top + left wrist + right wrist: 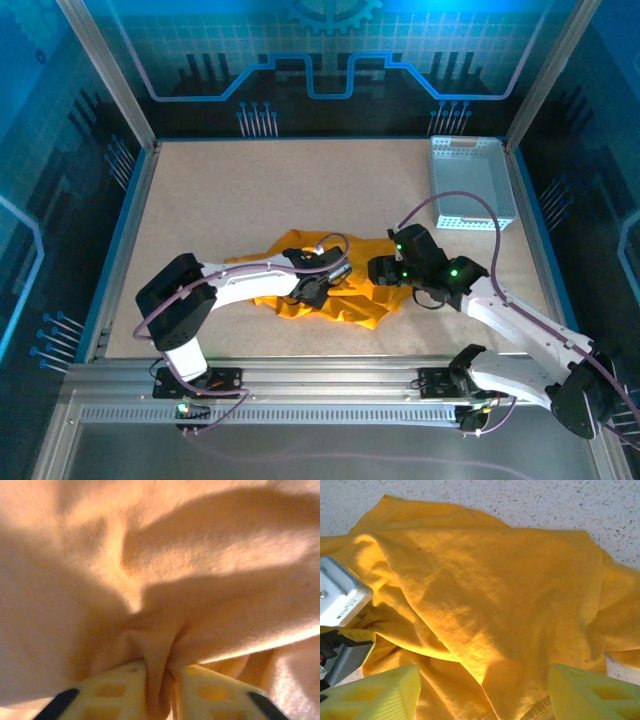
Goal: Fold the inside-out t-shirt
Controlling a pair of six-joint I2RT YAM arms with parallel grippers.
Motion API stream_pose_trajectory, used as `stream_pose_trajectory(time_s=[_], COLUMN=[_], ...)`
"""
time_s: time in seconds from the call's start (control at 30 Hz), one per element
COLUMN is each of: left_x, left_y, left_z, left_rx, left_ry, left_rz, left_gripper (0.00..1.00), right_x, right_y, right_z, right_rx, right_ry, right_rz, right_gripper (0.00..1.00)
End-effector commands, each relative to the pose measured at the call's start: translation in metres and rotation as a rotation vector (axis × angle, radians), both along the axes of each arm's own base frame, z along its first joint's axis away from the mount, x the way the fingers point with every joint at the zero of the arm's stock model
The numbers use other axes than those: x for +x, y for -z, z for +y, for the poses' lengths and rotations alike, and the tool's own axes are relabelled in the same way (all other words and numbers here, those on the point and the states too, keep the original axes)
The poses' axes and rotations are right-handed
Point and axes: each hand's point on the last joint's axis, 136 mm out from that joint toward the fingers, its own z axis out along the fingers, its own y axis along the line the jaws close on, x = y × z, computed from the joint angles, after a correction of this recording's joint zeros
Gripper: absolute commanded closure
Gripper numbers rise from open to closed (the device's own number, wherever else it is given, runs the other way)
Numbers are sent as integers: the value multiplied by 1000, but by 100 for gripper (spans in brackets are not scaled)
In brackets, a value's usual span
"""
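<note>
The inside-out t-shirt (352,310) is a crumpled orange-yellow heap near the table's front middle. My left gripper (312,290) is pressed down into its left half. In the left wrist view the two yellow fingers (115,692) are shut on a raised fold of the t-shirt (200,555), which is pinched in the narrow gap of the left gripper (159,685). My right gripper (382,270) hovers at the heap's right end. In the right wrist view the right gripper (485,692) is open wide over the t-shirt (495,580), its fingertips (385,692) on either side of a hemmed edge.
A pale perforated plastic basket (470,182) stands at the back right corner. Bare speckled tabletop (250,190) stretches behind and left of the shirt. Part of the left wrist, a white block (340,597), shows at the left edge of the right wrist view.
</note>
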Motion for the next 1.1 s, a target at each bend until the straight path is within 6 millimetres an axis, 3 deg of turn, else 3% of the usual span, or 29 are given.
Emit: stream_pose_trajectory(time_s=[0.0, 0.1, 0.2, 0.33, 0.4, 0.57, 0.73, 0.9, 1.07], left_x=[9, 12, 14, 7, 6, 4, 2, 5, 5], left_y=[-31, -43, -54, -86, -95, -75, -53, -43, -39], left_z=[-4, -4, -4, -9, 4, 32, 36, 41, 41], left_rx=[-73, -144, -252, -502, -582, -616, -557, -521, -513], left_ry=[-15, -42, -74, -73, -123, -201, -216, -235, -233], left_rz=[-99, -126, -126, -149, -165, -111, -68, -61, -51], left_gripper=[89, 100, 100, 100, 100, 100, 100, 100, 97], right_x=[-3, -4, -7, -19, -27, -35, -13, 10, 37], right_y=[3, 5, 9, 16, 18, 38, 56, 81, 89], right_z=[11, 16, 29, 65, 89, 142, 162, 148, 114], right_rx=[16, 14, 31, 61, 98, 101, 59, -28, -194], right_ry=[-38, -54, -89, -194, -267, -382, -357, -280, -189], right_rz=[5, 5, 5, 9, 8, 42, 78, 116, 54], right_gripper=[32, 33, 34, 37, 40, 46, 51, 57, 62])
